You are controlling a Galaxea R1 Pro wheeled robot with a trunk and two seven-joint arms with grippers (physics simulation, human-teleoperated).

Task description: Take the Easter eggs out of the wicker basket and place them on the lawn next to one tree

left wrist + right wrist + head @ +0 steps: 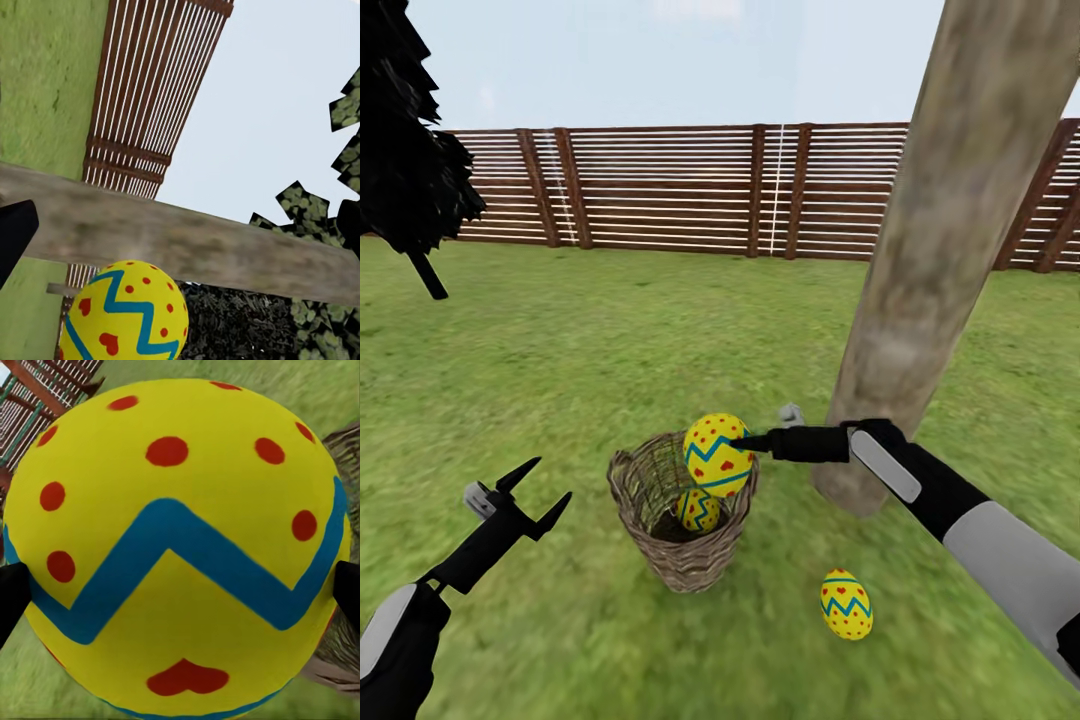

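Brown slatted fence (680,190) across the back, pale hazy sky (690,60) above; dark foliage (405,140) far left, possibly a conifer.

You see an egg (124,311) at the frame's lower edge, yellow with a blue zigzag and red dots. Behind it the grey-brown trunk (187,240) crosses the whole picture. Past that lie lawn (45,82), the slatted fence (150,97), pale sky and dark foliage (315,217). Black fingertips poke in at the left and right edges.
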